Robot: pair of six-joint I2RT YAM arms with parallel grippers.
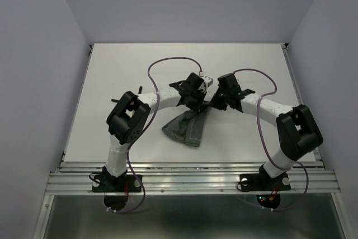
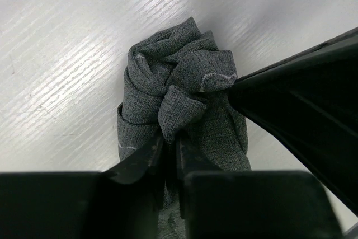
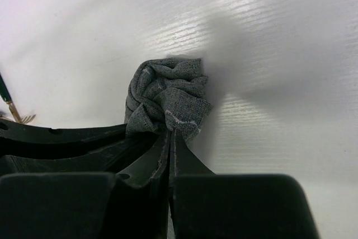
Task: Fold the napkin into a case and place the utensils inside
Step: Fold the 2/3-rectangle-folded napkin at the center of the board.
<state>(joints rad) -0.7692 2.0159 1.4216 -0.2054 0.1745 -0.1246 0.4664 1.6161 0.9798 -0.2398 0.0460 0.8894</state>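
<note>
White bench (image 1: 112, 76), pale walls (image 1: 33, 54) | napkin (image 1: 187, 128) is bunched at mid-bench, its upper end raised | a fold is pinched by the left pincer (image 2: 168, 152) | the stitched edge is clamped by the tightly clenched right pincer (image 3: 169, 146)

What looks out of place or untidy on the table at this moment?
The napkin is crumpled into a tight bunch instead of lying in a neat fold. The left gripper and the right gripper both pinch this bunch, and the rest sags in wrinkles onto the table.
</note>
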